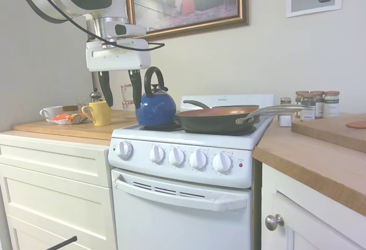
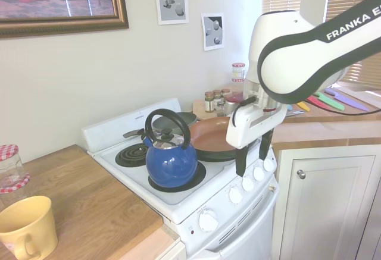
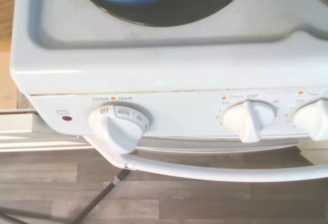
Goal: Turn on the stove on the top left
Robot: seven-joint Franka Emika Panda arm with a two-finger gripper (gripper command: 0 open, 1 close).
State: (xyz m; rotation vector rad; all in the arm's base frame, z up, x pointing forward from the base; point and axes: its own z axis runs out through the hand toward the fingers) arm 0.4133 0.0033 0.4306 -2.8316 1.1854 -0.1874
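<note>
The white stove [image 1: 189, 204] stands between wooden counters, with five round white knobs along its front panel. The leftmost knob [image 1: 124, 150] sits apart from the other four [image 1: 176, 157]. In the wrist view this knob [image 3: 119, 126] reads OFF under "OVEN TEMP", and the knob beside it [image 3: 249, 120] also points at OFF. A small red light [image 1: 241, 165] is at the panel's right end. My gripper [image 1: 122, 104] hangs open and empty in the air above the panel's left part, in front of the blue kettle [image 1: 155, 108]. The second exterior view shows the gripper [image 2: 253, 159] above the knob row [image 2: 248, 183].
A brown frying pan [image 1: 214, 118] sits on the right burners, handle pointing right. A yellow mug [image 1: 100, 113] and a white cup [image 1: 51, 112] stand on the left counter, spice jars [image 1: 317, 104] on the right one. The oven door handle [image 1: 183, 195] juts out below the knobs.
</note>
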